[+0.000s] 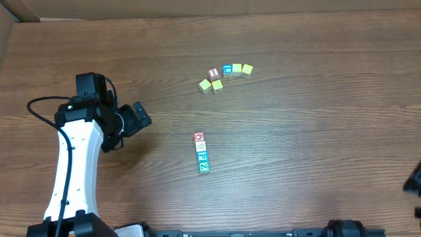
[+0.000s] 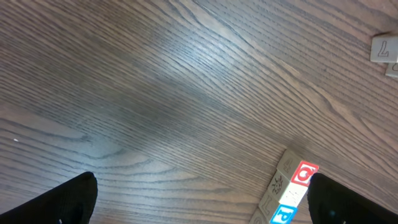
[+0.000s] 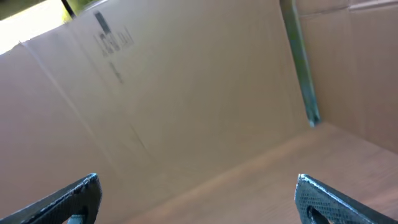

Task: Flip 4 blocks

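Observation:
The four blocks stand in a short column on the table: red "Q" [image 1: 198,137], a whitish one [image 1: 200,145], blue "P" [image 1: 202,156] and green "Z" [image 1: 204,167]. My left gripper [image 1: 141,117] hovers to their left, open and empty. In the left wrist view the red "Q" block [image 2: 303,173], the whitish block [image 2: 292,194] and the blue "P" block [image 2: 283,214] lie just inside the right finger [image 2: 348,202]. My right gripper [image 3: 199,202] is open with nothing between its fingers, facing a cardboard wall; in the overhead view only a dark bit of it [image 1: 414,183] shows at the right edge.
Farther back sits a cluster of cubes: yellow ones [image 1: 205,85] [image 1: 242,68], a red "1" cube [image 1: 213,74] and a blue-faced cube [image 1: 227,70]. A pale cube [image 2: 385,48] shows at the left wrist view's top right. Cardboard walls [image 3: 186,93] border the table.

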